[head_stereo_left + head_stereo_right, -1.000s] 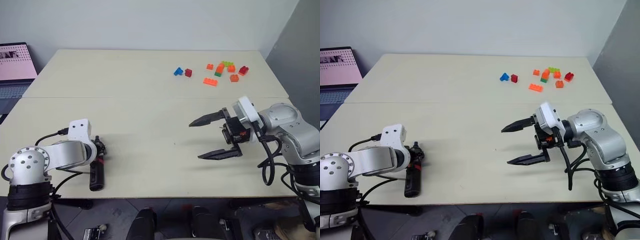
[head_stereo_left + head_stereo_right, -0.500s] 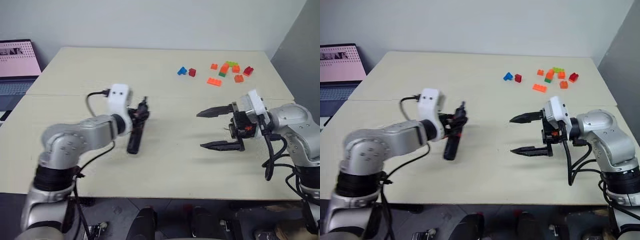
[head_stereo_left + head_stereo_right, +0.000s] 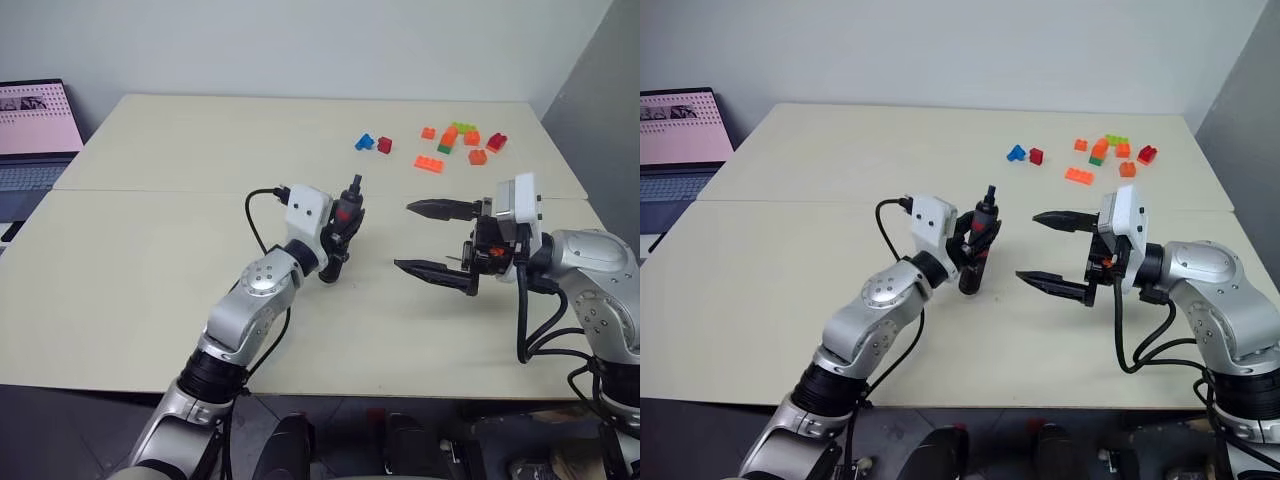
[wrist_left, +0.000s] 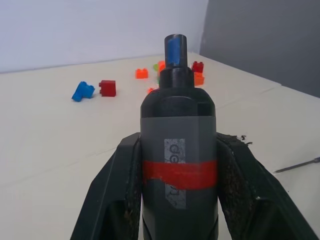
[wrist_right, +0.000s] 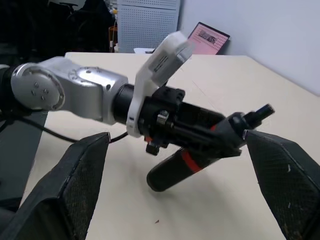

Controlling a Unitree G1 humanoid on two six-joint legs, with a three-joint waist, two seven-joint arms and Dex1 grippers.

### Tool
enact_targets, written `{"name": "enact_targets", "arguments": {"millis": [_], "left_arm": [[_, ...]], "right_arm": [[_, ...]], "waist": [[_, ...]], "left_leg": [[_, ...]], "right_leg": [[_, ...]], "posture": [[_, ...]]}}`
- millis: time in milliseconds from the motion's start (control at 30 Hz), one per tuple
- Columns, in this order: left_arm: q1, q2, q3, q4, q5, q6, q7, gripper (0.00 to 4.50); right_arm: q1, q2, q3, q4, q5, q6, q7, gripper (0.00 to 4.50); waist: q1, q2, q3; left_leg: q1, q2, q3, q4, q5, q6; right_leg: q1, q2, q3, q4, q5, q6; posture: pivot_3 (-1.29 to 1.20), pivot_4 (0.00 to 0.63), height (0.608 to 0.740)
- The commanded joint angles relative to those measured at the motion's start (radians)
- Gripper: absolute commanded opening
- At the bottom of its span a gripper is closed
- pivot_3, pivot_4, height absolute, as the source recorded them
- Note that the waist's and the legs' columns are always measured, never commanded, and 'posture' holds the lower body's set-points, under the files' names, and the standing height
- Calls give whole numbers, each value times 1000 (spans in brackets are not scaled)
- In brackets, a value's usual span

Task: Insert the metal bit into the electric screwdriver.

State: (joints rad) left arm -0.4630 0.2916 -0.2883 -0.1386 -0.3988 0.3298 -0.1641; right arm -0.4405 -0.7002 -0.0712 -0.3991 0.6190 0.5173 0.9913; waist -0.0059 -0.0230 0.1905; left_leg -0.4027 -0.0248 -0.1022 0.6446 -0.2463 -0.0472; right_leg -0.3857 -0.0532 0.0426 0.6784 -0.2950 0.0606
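Two pale cream tabletops [image 3: 200, 330], matte and smooth, are pushed together along a thin seam, and a plain white wall is seen behind them. On the far right part of the surface a scatter of small plastic toy bricks [image 3: 455, 142] is laid out; roughly ten can be counted, mostly orange, with two red, one blue and one or two green. At the far left edge an open laptop [image 3: 32, 128] is seen, its screen pink with dark lettering too small to be read.

One electric screwdriver [image 3: 343, 232] is held by the left gripper [image 3: 338, 228], whose two black fingers are closed on either side of its body, above the middle of the table. The tool is a slim, round, matte black cylinder, held tilted with its narrow stepped tip uppermost. A band of red tape is wrapped around it at the grip, and in the left wrist view a small grey label with partly covered letters, apparently "de", is seen on the barrel. The inner faces of the fingers [image 4: 112, 190] are shown as rough and grainy.

The right gripper [image 3: 432, 238] is held just beside the screwdriver, pointing toward it, with its two tapered black fingers spread wide and nothing between them.

One metal bit [image 4: 297, 165], a very thin straight grey rod, is seen lying flat on the table in the left wrist view.
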Motion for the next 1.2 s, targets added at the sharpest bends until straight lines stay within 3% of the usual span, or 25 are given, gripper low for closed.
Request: {"name": "enact_targets", "arguments": {"millis": [33,400,633,700,867,1033,1200], "left_arm": [[23,-25,23,-55,55,-51,-31,1665],[-35,118,87,-112,134,9,-208,1665],[-71,5,279,-114,-70,226,-136,1665],[-65,57,218,-135,-9,247,-184,1665],[-140,306,70,-115,108,339,-383,1665],[-278,532,-86,-40,225,237,-712,1665],[-334,564,-199,92,341,62,-906,1665]], "right_arm": [[-3,-10,-35,-40,28,4,-16,4500],[-6,-31,-20,-25,29,-1,12,4500],[-12,-27,-9,-15,27,-7,25,4500],[-8,-35,-3,-22,32,0,37,4500],[10,-72,4,-37,45,24,69,4500],[44,-132,12,-51,56,46,128,4500],[53,-152,34,-53,43,37,160,4500]], "waist": [[0,0,0],[-1,0,0],[-2,0,0],[-2,0,0],[-8,0,0],[-17,0,0],[-21,0,0]], "left_leg": [[0,0,-1,0,0,0],[1,0,-2,0,0,1],[1,1,-4,0,0,1],[1,1,-4,0,0,1],[1,-1,-3,0,0,1],[1,-1,-3,-1,0,1],[1,0,-2,-1,0,1]], "right_leg": [[0,0,-1,0,0,0],[1,1,-2,1,0,0],[1,1,-2,1,0,0],[1,1,-2,1,0,0],[1,2,-2,1,0,0],[1,5,-3,1,0,0],[1,5,-2,0,0,0]], "posture": [[0,150,740],[0,150,740],[0,150,740],[0,150,740],[0,150,740],[0,150,740],[0,150,740]]}}
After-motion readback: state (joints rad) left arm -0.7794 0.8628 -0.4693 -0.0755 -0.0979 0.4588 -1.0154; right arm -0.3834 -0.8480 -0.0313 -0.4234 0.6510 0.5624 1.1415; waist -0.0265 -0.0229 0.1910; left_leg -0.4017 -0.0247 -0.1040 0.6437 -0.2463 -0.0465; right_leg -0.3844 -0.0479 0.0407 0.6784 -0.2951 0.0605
